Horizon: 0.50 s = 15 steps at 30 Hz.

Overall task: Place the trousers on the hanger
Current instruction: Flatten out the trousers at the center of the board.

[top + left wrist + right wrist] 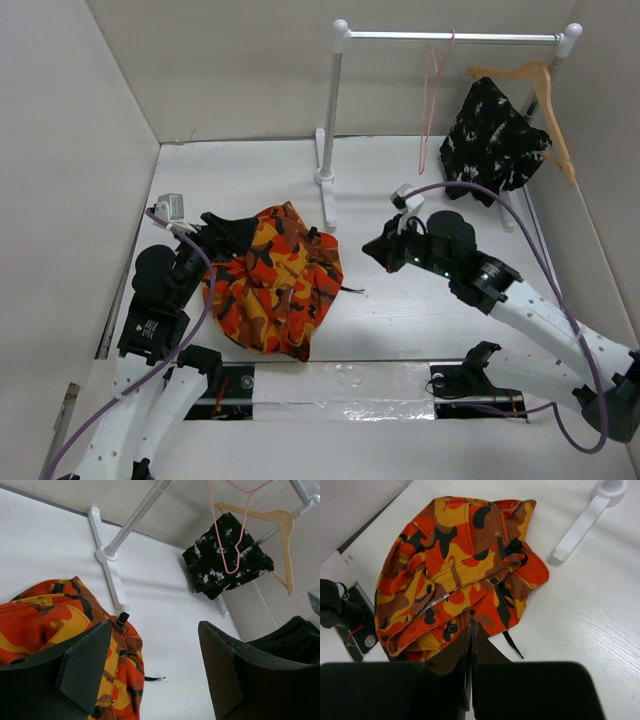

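The trousers [270, 285] lie in a crumpled orange, red, yellow and black camouflage heap on the white table, left of centre. They also show in the left wrist view [45, 615] and the right wrist view [452, 565]. The pink wire hanger [432, 95] hangs on the rail at the back; the left wrist view shows it too [223, 545]. My left gripper [228, 232] is open and empty at the heap's far left edge [150, 672]. My right gripper [378, 250] is shut and empty, just right of the heap [474, 630].
A white rack stands at the back, its rail [450, 36] on a post [332, 120] with a flat foot [327, 205]. A wooden hanger [540, 85] on the rail carries a black-and-white garment [490, 135]. Walls close in on the left, back and right.
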Motion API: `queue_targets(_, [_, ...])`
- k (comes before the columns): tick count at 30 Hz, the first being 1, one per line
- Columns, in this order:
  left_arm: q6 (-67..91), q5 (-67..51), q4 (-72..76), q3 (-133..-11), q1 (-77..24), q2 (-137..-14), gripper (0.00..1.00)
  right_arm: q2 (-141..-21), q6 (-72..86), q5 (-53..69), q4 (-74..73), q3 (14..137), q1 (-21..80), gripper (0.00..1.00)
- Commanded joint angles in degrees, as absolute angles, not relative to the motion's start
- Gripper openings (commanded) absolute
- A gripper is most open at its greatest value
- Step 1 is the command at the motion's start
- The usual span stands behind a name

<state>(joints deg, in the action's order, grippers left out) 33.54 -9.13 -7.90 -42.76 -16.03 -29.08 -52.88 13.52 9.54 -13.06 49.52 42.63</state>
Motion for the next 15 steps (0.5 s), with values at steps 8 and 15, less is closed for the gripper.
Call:
queue_targets(8, [33.6, -4.4, -6.9, -40.7, -15.9, -29.1, 0.49, -74.4, 14.9, 9.6, 5.7, 52.3, 45.5, 0.00])
queue_targets(15, [35.3, 2.7, -12.9, -40.0, -15.9, -29.5, 0.12, -90.5, 14.5, 8.9, 8.8, 59.8, 45.5, 0.62])
